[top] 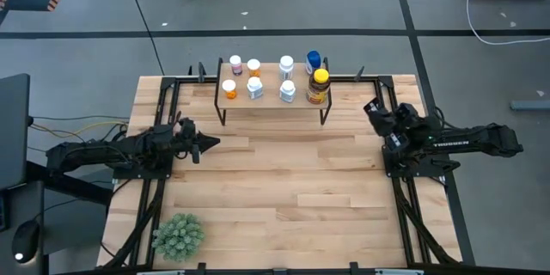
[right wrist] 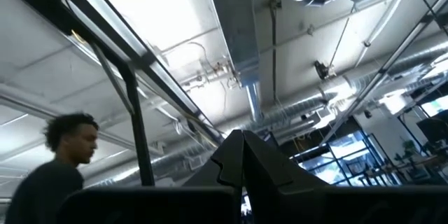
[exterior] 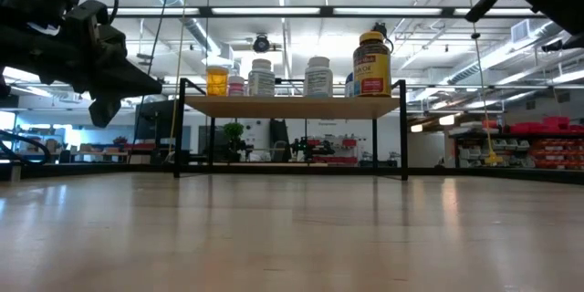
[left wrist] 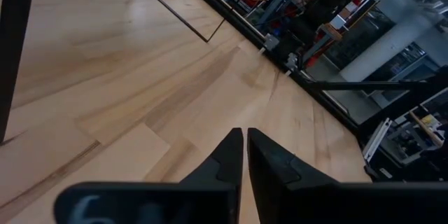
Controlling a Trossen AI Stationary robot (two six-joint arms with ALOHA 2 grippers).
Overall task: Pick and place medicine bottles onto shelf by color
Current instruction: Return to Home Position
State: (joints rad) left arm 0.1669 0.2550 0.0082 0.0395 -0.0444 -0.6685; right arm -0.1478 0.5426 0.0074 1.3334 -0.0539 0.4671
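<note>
The shelf (top: 275, 94) stands at the table's far edge with several medicine bottles upright on it: a pinkish one (top: 235, 64), two orange ones (top: 229, 88), several white ones (top: 286, 91), a blue one (top: 313, 58) and the large amber, yellow-capped one (top: 318, 87). The low view shows them on the shelf (exterior: 292, 107) too. My left gripper (top: 212, 143) is shut and empty, above the table to the shelf's near left; its closed fingers show in the left wrist view (left wrist: 244, 155). My right gripper (top: 372, 107) is shut and empty at the right, tipped upward.
A green spiky plant (top: 179, 235) sits at the table's near left corner. Black frame rails (top: 404, 198) run along the table's left and right sides. A person (right wrist: 59, 168) shows in the right wrist view beyond the table.
</note>
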